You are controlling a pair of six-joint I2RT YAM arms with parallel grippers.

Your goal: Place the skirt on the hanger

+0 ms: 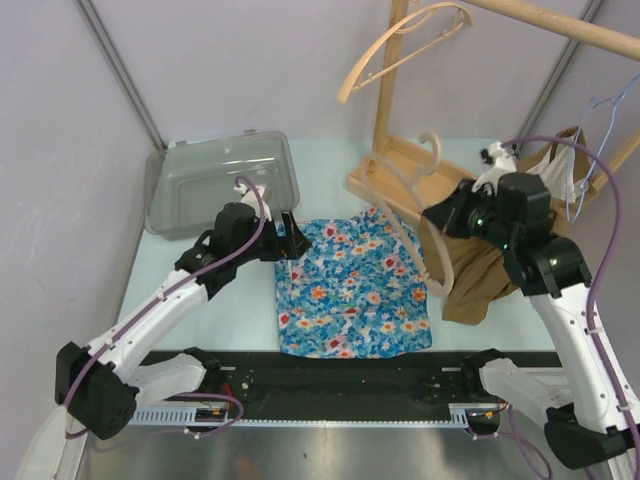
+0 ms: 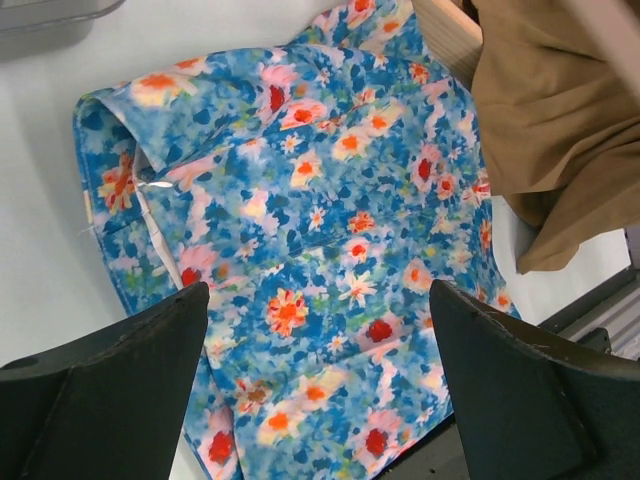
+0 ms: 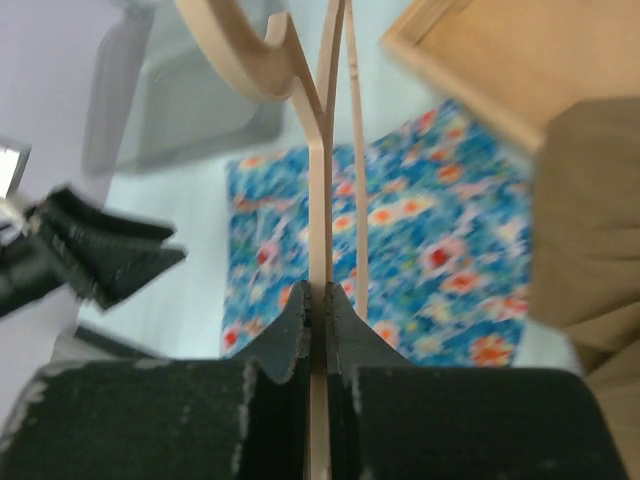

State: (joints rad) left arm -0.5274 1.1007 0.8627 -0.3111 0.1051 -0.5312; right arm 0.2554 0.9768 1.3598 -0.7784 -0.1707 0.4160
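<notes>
Pale tabletop fills the space between white walls, with a wooden rack standing at the far right and a grey plastic container lying at the far left. The skirt, blue with red, orange and white flowers, lies spread flat on the table in the middle, between the two arms, its near hem close to the black rail at the front edge. A tan garment is heaped just beside it on the right, and its edge overlaps the skirt's far right corner in the left wrist view.

The left gripper sits at the skirt's far left corner with its jaws spread wide. In its own wrist view the two dark fingers frame the floral cloth from either side, with nothing between them. Whether the tips touch the fabric cannot be told.

The right gripper is clamped tight on a thin wooden hanger. The jaws meet on the hanger's narrow edge, and the hook curls away above them. From overhead, this hanger arcs over the skirt's right edge, lifted off the table, with one end reaching down toward the tan garment. A second wooden hanger hangs from the rack's top bar, well apart from both grippers.
</notes>
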